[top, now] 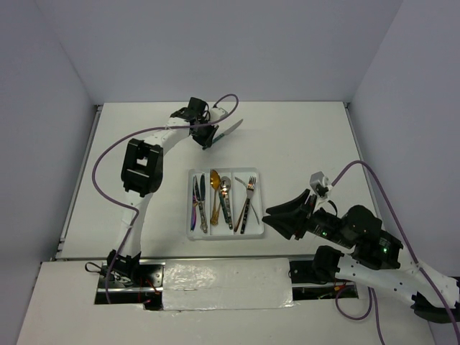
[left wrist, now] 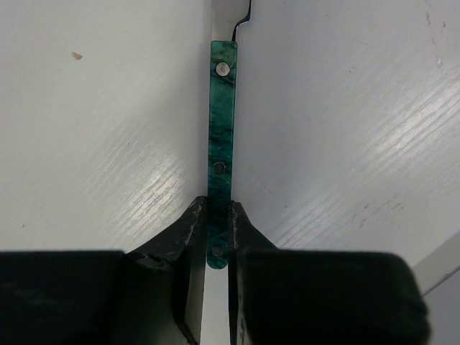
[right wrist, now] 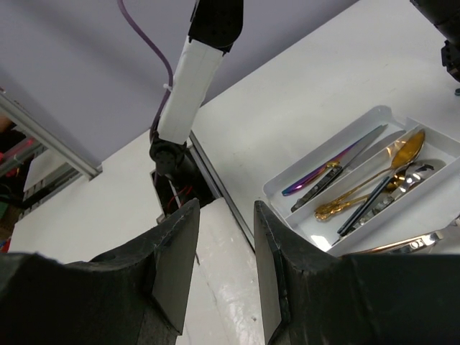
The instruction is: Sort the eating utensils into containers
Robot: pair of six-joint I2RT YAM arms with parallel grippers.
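Left wrist view: my left fingers [left wrist: 188, 237] are clamped on the very end of the knife [left wrist: 219, 144]. It has a green handle. The handle runs straight out ahead of the fingers. Only a little of the blade shows at the top. I cannot tell if the knife is off the tabletop [top: 302, 136] yet.

From above, the knife is at the far side of the tabletop. It lies mostly sideways, with the blade pointing to my right. The tray [top: 223, 236] is well apart from it, closer to my bases and a little to the right. The slots in the tray run near to far. So the knife lies across them, not along them. I think I must turn it to line it up before I lower it.

Other knives [top: 199, 201] lie in the left slot, so I think this one goes there too.

My right fingers [right wrist: 176, 251] are apart and hold nothing. They hang just beside the right edge of the tray. That arm is nearer the tray, but my left arm has the knife.
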